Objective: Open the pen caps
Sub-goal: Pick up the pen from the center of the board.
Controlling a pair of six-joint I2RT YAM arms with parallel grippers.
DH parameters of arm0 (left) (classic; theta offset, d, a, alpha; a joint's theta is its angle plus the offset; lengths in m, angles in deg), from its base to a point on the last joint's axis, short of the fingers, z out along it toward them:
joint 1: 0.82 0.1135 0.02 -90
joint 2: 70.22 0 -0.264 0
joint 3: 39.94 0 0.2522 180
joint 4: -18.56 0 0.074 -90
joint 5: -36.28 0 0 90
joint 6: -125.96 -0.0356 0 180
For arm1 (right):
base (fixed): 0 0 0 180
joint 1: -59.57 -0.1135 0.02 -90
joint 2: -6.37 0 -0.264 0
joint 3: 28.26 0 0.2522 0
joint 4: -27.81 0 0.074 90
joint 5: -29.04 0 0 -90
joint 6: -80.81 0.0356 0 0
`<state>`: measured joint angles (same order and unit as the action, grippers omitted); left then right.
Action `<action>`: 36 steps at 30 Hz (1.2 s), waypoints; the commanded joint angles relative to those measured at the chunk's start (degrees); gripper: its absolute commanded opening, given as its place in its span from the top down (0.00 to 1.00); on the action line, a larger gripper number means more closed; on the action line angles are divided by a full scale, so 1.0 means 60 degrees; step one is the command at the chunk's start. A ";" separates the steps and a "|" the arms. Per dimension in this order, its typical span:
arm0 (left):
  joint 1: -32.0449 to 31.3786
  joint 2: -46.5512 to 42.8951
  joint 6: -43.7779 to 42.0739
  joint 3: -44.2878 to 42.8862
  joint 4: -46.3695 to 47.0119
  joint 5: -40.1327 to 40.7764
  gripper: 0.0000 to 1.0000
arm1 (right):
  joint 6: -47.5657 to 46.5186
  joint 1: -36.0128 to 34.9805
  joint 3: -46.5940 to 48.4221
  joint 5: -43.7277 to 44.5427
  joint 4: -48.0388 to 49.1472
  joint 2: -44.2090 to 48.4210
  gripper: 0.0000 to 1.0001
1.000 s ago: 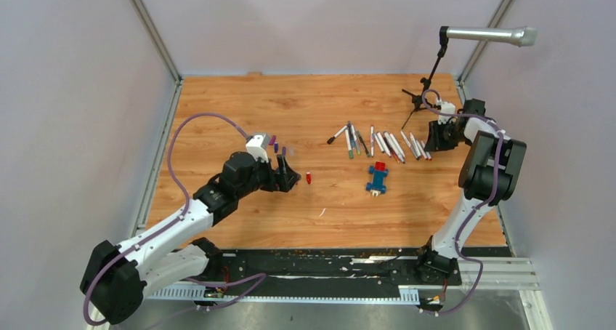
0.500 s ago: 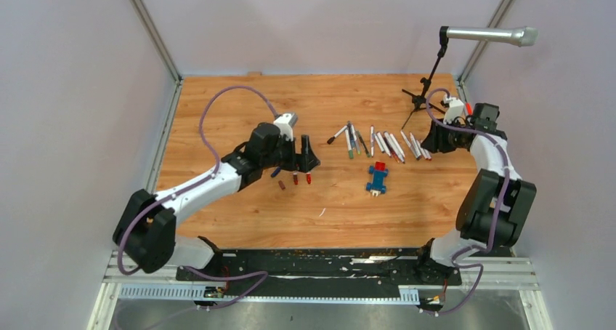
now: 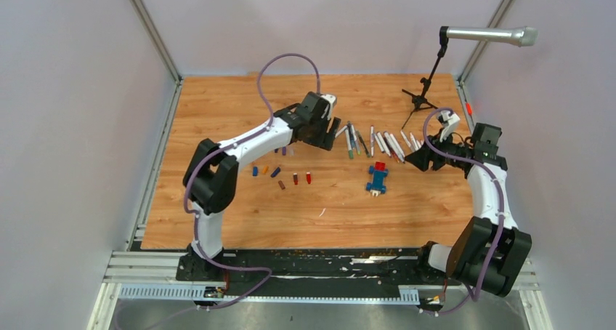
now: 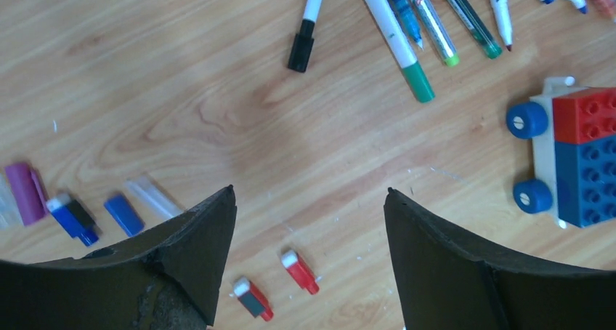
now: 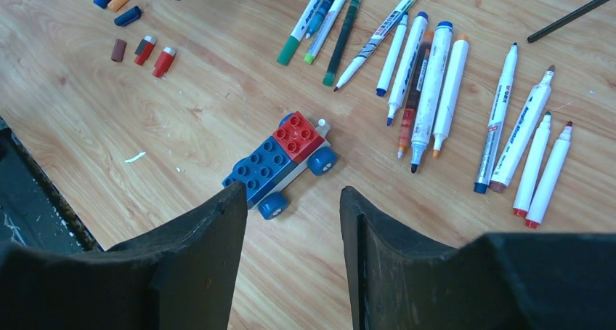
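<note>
Loose pen caps lie left of centre: two red (image 3: 309,177) (image 3: 296,178), a brown (image 3: 282,185), blue (image 3: 276,172) and orange (image 3: 265,170). The left wrist view shows the red caps (image 4: 300,272), blue caps (image 4: 123,214) and a purple cap (image 4: 25,192). A row of pens (image 3: 374,141) lies at centre back; one pen keeps a black cap (image 4: 301,45), another a green cap (image 4: 418,81). My left gripper (image 3: 321,139) is open and empty above bare wood (image 4: 310,192), just left of the pens. My right gripper (image 3: 415,161) is open and empty (image 5: 293,192), right of the pens.
A blue-and-red block car (image 3: 376,178) sits in front of the pens; it also shows in the right wrist view (image 5: 280,163). A microphone stand (image 3: 421,97) is at the back right. A white scrap (image 3: 322,212) lies on the wood near the front.
My left arm has swung from the caps on the left toward the back, up to the pens. My right gripper has risen from beside the right end of the pens.
</note>
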<state>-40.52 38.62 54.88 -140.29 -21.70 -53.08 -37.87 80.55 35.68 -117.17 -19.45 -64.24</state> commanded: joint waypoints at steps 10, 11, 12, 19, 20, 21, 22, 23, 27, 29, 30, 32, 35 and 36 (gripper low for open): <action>-0.0196 0.3213 -0.1836 -0.4171 -0.1968 0.0521 0.37 | -0.0606 0.0093 0.0354 -0.0731 -0.0115 0.0152 0.49; -0.0196 0.3364 -0.1879 -0.4374 -0.2006 0.0509 0.39 | -0.0598 0.0081 0.0354 -0.0770 -0.0116 0.0152 0.49; -0.0195 0.3522 -0.1922 -0.4536 -0.2031 0.0515 0.41 | -0.0592 0.0083 0.0348 -0.0800 -0.0108 0.0152 0.49; -0.0194 0.4338 -0.2154 -0.5413 -0.2098 0.0605 0.50 | -0.0542 0.0090 0.0328 -0.0842 -0.0073 0.0203 0.49; -0.0194 0.4424 -0.2180 -0.5498 -0.2103 0.0617 0.51 | -0.0531 0.0093 0.0319 -0.0842 -0.0072 0.0202 0.49; -0.0194 0.4489 -0.2205 -0.5580 -0.2120 0.0624 0.51 | -0.0536 0.0090 0.0324 -0.0850 -0.0070 0.0204 0.49; -0.0196 0.4573 -0.2234 -0.5658 -0.2117 0.0625 0.51 | -0.0531 0.0086 0.0324 -0.0843 -0.0072 0.0197 0.49; -0.0195 0.4636 -0.2254 -0.5744 -0.2138 0.0601 0.52 | -0.0532 0.0093 0.0324 -0.0846 -0.0063 0.0203 0.49; -0.0194 0.4869 -0.2316 -0.5959 -0.2135 0.0537 0.53 | -0.0536 0.0089 0.0323 -0.0830 -0.0057 0.0197 0.49; -0.0194 0.4997 -0.2318 -0.6079 -0.2159 0.0562 0.54 | -0.0530 0.0082 0.0315 -0.0842 -0.0056 0.0197 0.49; -0.0194 0.5048 -0.2343 -0.6139 -0.2155 0.0566 0.55 | -0.0517 0.0081 0.0310 -0.0844 -0.0057 0.0201 0.49; -0.0194 0.5137 -0.2368 -0.6245 -0.2172 0.0601 0.56 | -0.0521 0.0090 0.0310 -0.0843 -0.0065 0.0210 0.49; -0.0203 0.5258 -0.2416 -0.6397 -0.2211 0.0665 0.59 | -0.0519 0.0090 0.0310 -0.0842 -0.0058 0.0222 0.49; -0.0195 0.5302 -0.2431 -0.6430 -0.2229 0.0681 0.60 | -0.0512 0.0091 0.0310 -0.0842 -0.0057 0.0221 0.49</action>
<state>-41.64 69.41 41.79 -175.89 -34.33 -49.71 -39.78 80.79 35.72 -120.09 -19.99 -64.26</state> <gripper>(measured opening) 0.415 0.509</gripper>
